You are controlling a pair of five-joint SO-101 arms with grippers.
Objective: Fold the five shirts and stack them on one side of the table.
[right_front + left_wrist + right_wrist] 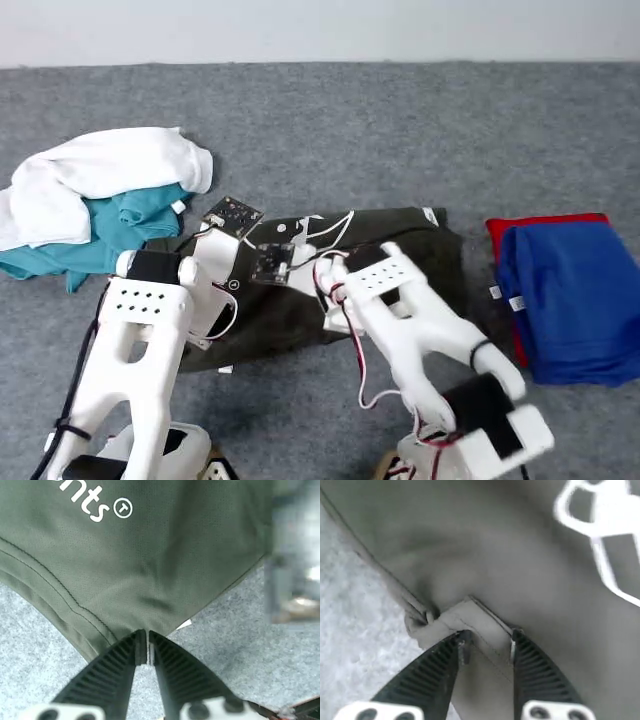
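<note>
Dark olive shirt (430,250) lies spread in the middle of the grey tabletop (400,130), rumpled, w/ white print (90,502) on it. Both arms are bent over its near edge.

Left gripper (143,637): black ribbed fingers (115,670) pressed together, empty, hovering above the shirt's edge. Cloth lies flat beyond the fingertips and bare tabletop shows on either side of it. A small white tag (184,625) pokes out from under the hem just beside the fingertips. In the high view this is the left arm (140,340), over the shirt's near-left part.

Right gripper (487,642): fingers (430,675) part open around a folded-over bit of hem, w/ the cloth lying between them; the tips don't meet. Fabric is bunched and puckered beside the fingertips; more white print (605,530) is off to one side. Right arm (420,330) reaches in over the shirt's near-middle part.

Other shirts:
- White shirt (100,170), unfolded heap at the far left, lying on top of the teal shirt (120,225), also crumpled. The teal one touches the olive shirt's left end.
- Blue shirt (570,290), folded, at the right edge, on top of the red shirt (540,222); red shows along the far and left sides. This stack sits just beside the olive shirt's right end, w/ a narrow strip of tabletop between.
</note>
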